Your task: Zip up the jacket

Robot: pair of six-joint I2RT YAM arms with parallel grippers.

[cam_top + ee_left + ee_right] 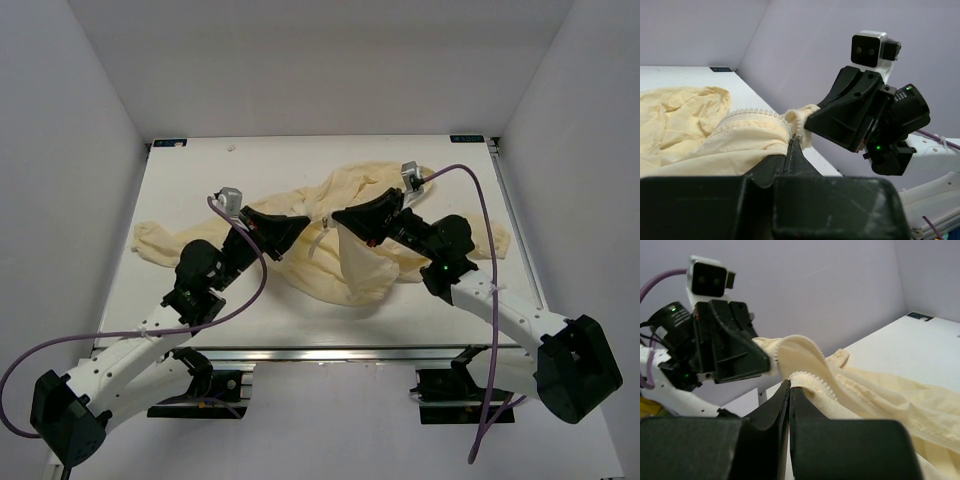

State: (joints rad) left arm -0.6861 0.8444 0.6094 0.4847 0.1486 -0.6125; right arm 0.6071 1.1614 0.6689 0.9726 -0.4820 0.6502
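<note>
- the left gripper (790,146) is closed tight on a toothed front edge of the jacket (355,190); the right gripper (790,386) is closed in the same way on another toothed edge.
- the two grippers face each other with their tips near, and the pinched edges are lifted between them. the rest of the jacket lies on the table (200,190), under and beyond both grippers.
- the zipper teeth (757,114) run free just beside each gripper and are not meshed, so i judge that the zipping is not yet begun.
- what is left, i think: to join the two bottom ends, then to pull the slider up. i can see the slider between the gripper tips.
- no brand or label shows on the jacket. the small dark stickers (170,143) at the far table corners are too small to read.
</note>
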